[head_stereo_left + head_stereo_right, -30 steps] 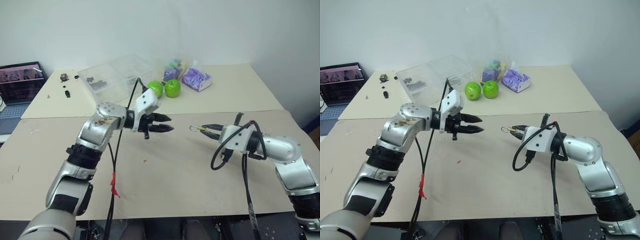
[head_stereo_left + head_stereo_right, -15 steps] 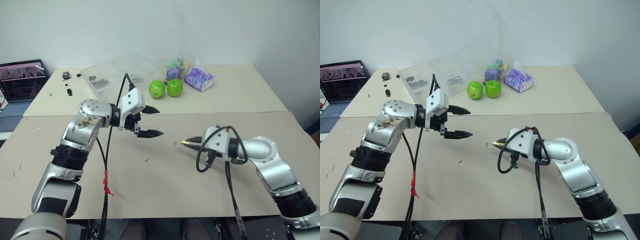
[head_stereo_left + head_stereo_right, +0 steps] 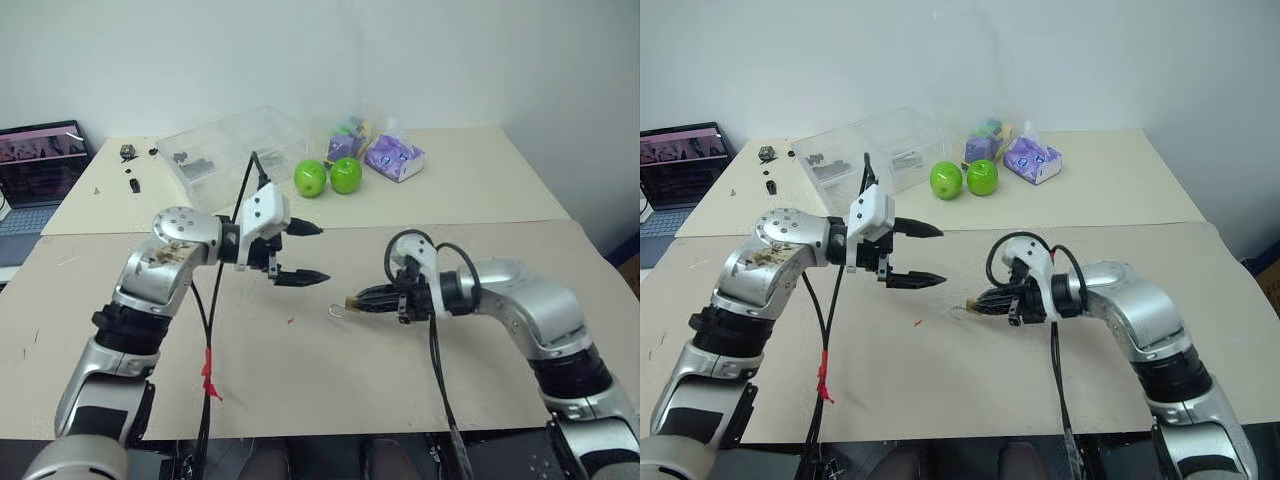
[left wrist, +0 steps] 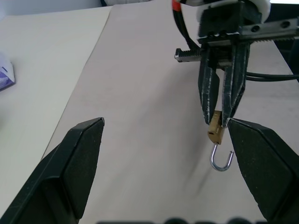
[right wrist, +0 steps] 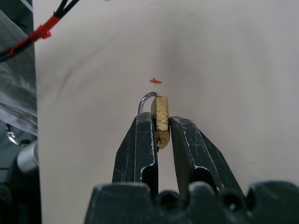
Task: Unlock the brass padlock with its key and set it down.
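Clear plastic bin holds small dark parts, possibly hardware. Two glossy green apples sit just beside it. Right gripper, nearer than the bin, clamps the brass padlock, hooked shackle free. Left gripper gapes wide, empty.

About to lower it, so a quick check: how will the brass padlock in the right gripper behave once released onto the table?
The brass padlock looks small, flat-sided and solid, so it should probably lie flat rather than roll. Its thin shackle hangs open as a hook and may swing or snag. The right gripper pinches smooth metal with only its fingertips, so it could slip if jolted.
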Controlling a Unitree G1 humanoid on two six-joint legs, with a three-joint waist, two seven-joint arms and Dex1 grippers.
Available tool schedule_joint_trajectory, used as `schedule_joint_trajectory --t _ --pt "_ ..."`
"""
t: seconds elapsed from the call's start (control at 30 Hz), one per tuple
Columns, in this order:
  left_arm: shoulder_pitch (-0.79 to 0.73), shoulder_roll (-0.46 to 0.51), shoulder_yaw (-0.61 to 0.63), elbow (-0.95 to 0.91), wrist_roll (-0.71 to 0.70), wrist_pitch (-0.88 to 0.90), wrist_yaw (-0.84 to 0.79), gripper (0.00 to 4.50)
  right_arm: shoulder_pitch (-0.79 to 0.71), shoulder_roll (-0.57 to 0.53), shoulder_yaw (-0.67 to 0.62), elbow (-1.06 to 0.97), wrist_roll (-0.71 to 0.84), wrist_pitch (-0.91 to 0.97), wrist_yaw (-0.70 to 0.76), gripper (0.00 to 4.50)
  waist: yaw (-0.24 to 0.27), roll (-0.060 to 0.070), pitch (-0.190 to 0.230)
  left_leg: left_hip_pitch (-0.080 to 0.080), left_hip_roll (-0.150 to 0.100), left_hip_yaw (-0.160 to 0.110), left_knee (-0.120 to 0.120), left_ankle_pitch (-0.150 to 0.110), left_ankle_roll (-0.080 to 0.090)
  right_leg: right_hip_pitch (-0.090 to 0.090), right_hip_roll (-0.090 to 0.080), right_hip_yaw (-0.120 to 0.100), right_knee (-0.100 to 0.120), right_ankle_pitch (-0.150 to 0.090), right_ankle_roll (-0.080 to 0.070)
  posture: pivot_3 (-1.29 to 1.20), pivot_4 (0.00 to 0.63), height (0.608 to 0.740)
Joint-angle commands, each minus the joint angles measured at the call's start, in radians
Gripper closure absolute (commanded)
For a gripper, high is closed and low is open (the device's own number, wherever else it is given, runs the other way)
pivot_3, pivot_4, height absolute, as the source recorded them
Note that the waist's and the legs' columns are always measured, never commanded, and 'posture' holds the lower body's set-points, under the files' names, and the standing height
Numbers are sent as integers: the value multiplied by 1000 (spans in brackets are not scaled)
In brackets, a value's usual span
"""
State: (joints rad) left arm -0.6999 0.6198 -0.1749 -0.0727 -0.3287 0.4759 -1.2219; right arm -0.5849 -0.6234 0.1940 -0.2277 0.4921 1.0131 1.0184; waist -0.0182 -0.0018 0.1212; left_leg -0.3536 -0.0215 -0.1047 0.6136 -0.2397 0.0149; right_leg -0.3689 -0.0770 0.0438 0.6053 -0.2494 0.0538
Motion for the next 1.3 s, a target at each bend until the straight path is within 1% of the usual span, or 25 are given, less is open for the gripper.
schedule_joint_trajectory --t 0.03,0.17,0.3,0.47,0.5,0.53,0.63,0.7,0.73,0.77,0.8,0.87,0.9,0.93,1.0,1.07,1.17,1.23,1.3 --pt "-6 14 27 -63 -31 13 6 37 -38 27 57 38 -16 -17 -4 4364 1 0 0 0 0 0 0 0 0 0 0 0 0 0 0 0 150 740" --pt "-7 22 22 -69 -32 23 11 37 -52 73 114 103 -59 -26 -42 4364 0 0 0 0 0 0 0 0 0 -1 0 0 2 0 0 0 150 740" --pt "0 62 16 -93 -52 49 -30 37 -60 111 145 155 -94 -27 -80 4364 -3 0 0 0 0 0 0 0 0 -3 0 -1 3 0 0 0 150 740" --pt "-1 77 12 -101 -48 52 -35 37 -54 108 161 179 -126 -49 -88 4364 -3 0 0 0 0 0 0 0 0 -3 0 -1 3 0 0 0 150 740" --pt "-2 78 11 -101 -47 51 -37 9 -50 103 165 183 -135 -57 -87 3887 -3 0 0 0 0 0 0 0 0 -3 0 -1 4 0 0 0 150 740" --pt "-4 78 10 -100 -47 50 -38 9 -44 95 167 187 -143 -66 -84 3887 -3 0 0 0 0 0 0 0 0 -3 0 -1 4 0 0 0 150 740" --pt "-10 75 10 -95 -46 49 -38 0 -28 61 161 186 -155 -85 -71 2924 -2 0 0 0 0 0 0 0 0 -3 0 -1 3 0 0 0 150 740" --pt "-11 74 10 -95 -46 48 -39 0 -17 26 153 178 -161 -99 -56 2267 -1 0 0 0 0 0 0 0 0 -3 0 -1 3 0 0 0 150 740" --pt "-10 74 10 -95 -46 48 -39 0 -13 14 145 174 -160 -99 -53 1826 -1 0 0 0 0 0 0 0 0 -3 0 -1 3 0 0 0 150 740" --pt "-9 74 10 -95 -47 47 -40 0 -9 1 133 168 -157 -96 -55 1555 -1 0 0 0 0 0 0 0 0 -2 0 -1 3 0 0 0 150 740" --pt "-8 73 10 -95 -46 46 -40 0 -4 -10 120 158 -150 -89 -57 1120 -1 0 0 0 0 0 0 0 0 -2 0 -1 3 0 0 0 150 740" --pt "-5 73 10 -98 -47 46 -40 0 11 -33 81 119 -121 -59 -57 559 -1 0 0 0 0 0 -1 0 0 -2 0 -1 3 0 0 0 150 740" --pt "-4 73 11 -101 -49 47 -40 0 20 -45 58 99 -107 -45 -57 180 -1 0 0 0 0 0 -1 0 0 -2 0 -1 3 0 0 0 150 740" --pt "-1 74 12 -103 -51 47 -40 0 30 -57 36 81 -96 -35 -57 45 -2 0 0 0 0 0 -1 0 0 -2 0 -1 3 0 0 0 150 740" --pt "10 80 15 -109 -52 38 -47 0 50 -83 -13 41 -72 -41 -54 45 -1 0 0 0 0 0 0 0 0 -2 0 -1 3 0 0 0 150 740" --pt "37 101 10 -113 -38 5 -69 0 69 -101 -75 -7 -69 -111 -65 45 -3 0 0 0 0 0 -1 0 0 -2 0 -1 3 0 0 0 150 740" --pt "72 125 7 -115 -24 -34 -91 0 97 -128 -114 -56 -90 -205 -67 45 -5 -1 0 0 1 1 -1 0 0 -2 0 -1 3 0 0 0 150 740" --pt "100 128 1 -90 15 -107 -80 0 160 -208 -97 -105 -182 -387 -29 45 -2 -1 0 1 1 1 -1 0 0 -2 0 -1 3 0 0 0 150 740" --pt "116 126 -11 -50 63 -179 -64 0 227 -258 -97 -140 -225 -512 2 45 7 -1 0 0 1 1 -1 0 0 -2 0 -2 2 -1 1 0 150 740"
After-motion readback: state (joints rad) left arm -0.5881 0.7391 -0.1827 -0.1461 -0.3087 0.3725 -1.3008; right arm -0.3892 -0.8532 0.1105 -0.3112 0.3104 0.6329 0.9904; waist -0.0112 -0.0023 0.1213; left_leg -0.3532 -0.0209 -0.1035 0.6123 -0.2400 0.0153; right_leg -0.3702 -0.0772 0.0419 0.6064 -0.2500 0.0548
